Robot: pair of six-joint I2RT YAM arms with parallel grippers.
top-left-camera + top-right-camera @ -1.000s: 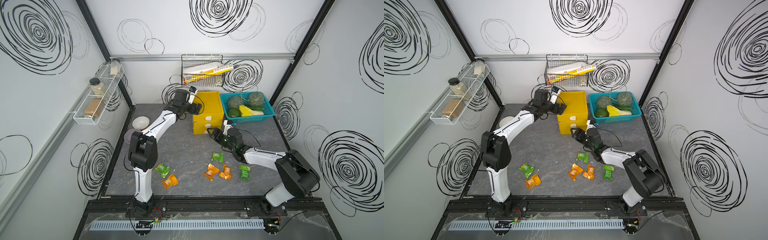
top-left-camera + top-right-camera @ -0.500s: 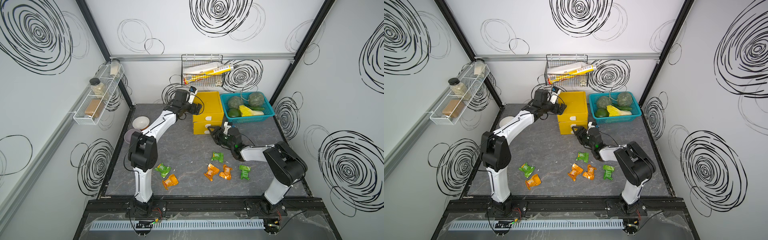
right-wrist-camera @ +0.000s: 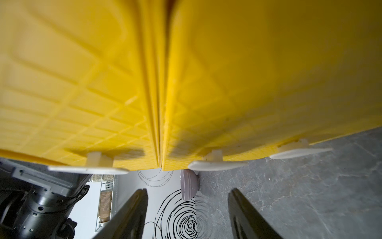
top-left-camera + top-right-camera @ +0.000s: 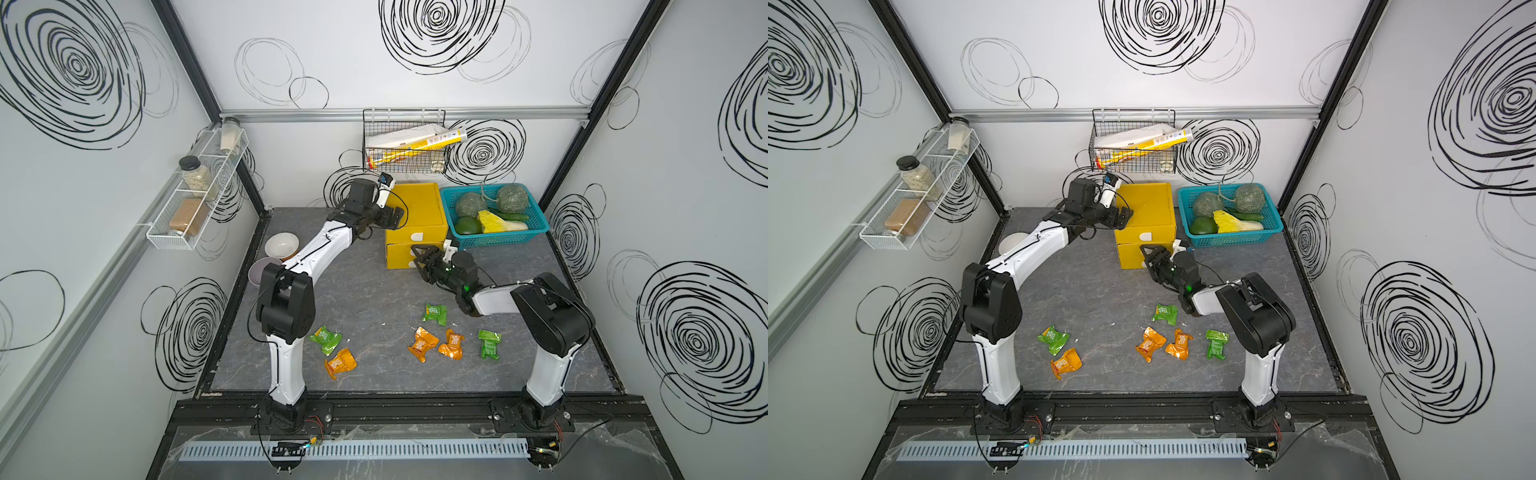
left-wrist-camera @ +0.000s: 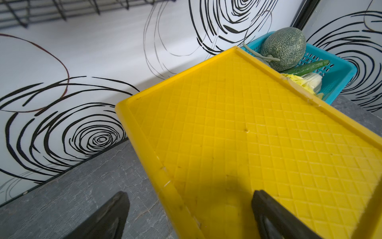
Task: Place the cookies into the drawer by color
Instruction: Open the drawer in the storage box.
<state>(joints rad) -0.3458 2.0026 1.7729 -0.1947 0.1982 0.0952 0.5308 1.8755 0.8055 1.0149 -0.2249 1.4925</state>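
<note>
The right hand (image 4: 420,255), jaws part-open and empty, faces the front of the yellow drawer (image 4: 415,203), a white tab handle (image 3: 215,164) just ahead. The left hand (image 4: 395,218), spread wide and empty, straddles its top edge. Green and orange cookies (image 4: 435,313) lie loose on the table (image 4: 365,291). Best to centre the tab between the fingers (image 3: 132,215), then pull straight; which tier, seemingly the lower, is unclear.

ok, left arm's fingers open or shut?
Open: left gripper fingers stand wide apart astride an edge of the yellow cabinet, holding nothing.
</note>
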